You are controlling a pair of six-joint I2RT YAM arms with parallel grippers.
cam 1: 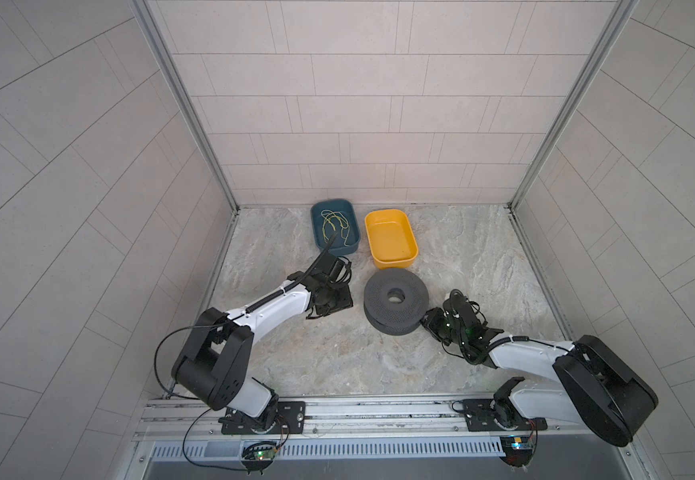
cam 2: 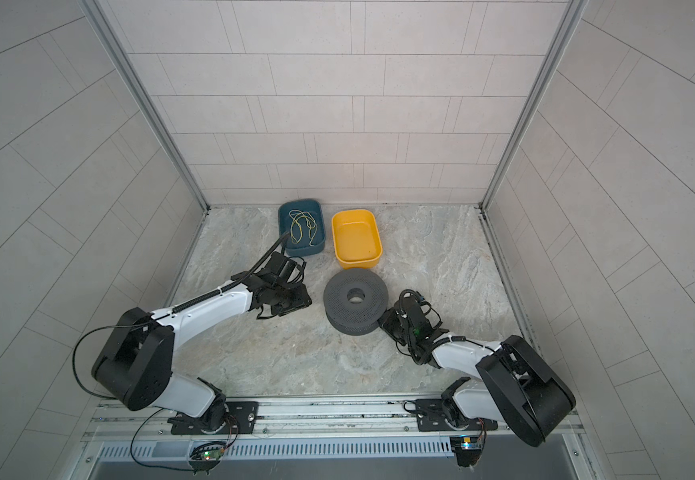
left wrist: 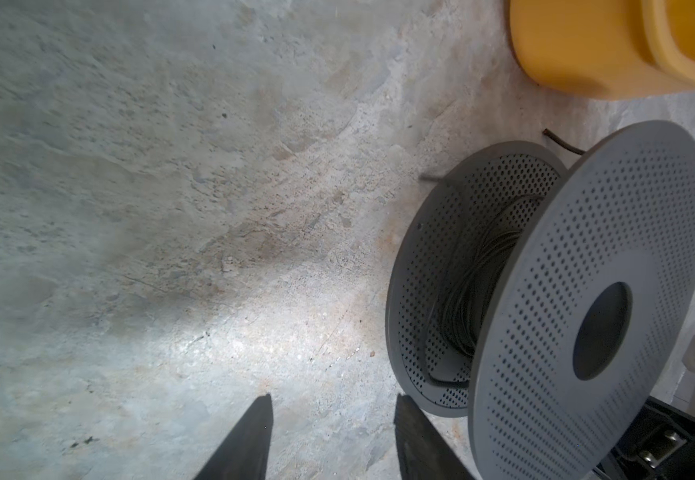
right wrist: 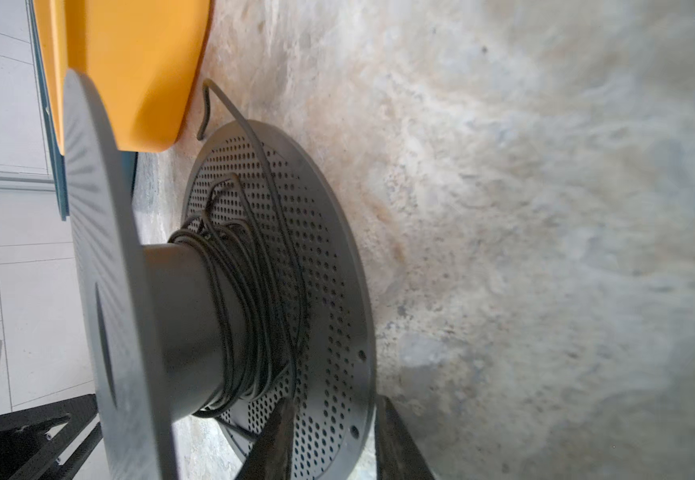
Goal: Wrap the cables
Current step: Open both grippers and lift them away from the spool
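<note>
A grey perforated spool (cam 1: 379, 309) lies flat near the middle of a marbled stone table (cam 1: 337, 357), seen from above in both top views. The thin black cable (right wrist: 254, 299) is wound in loose, uneven loops around the spool's hub, bunched toward the flange that rests on the table. Its free end (right wrist: 206, 108) sticks out past that flange, just beside a yellow tub (cam 1: 391, 258). The left gripper (left wrist: 333, 399) is on the left side of the spool, close to its rim. Its two dark fingers stand moderately apart, with only bare table between them, and it holds nothing. The right gripper (right wrist: 333, 401) is at the near right edge of the spool. Its fingers are partly spread and straddle the rim of the lower flange, one finger inside the spool near the lowest cable loops and one outside. Whether either finger presses on the flange cannot be told, and no cable is pinched between them. Behind the spool, a blue tub (cam 1: 316, 216) next to the yellow one holds a tangled yellow-green cord (cam 1: 333, 222).
</note>
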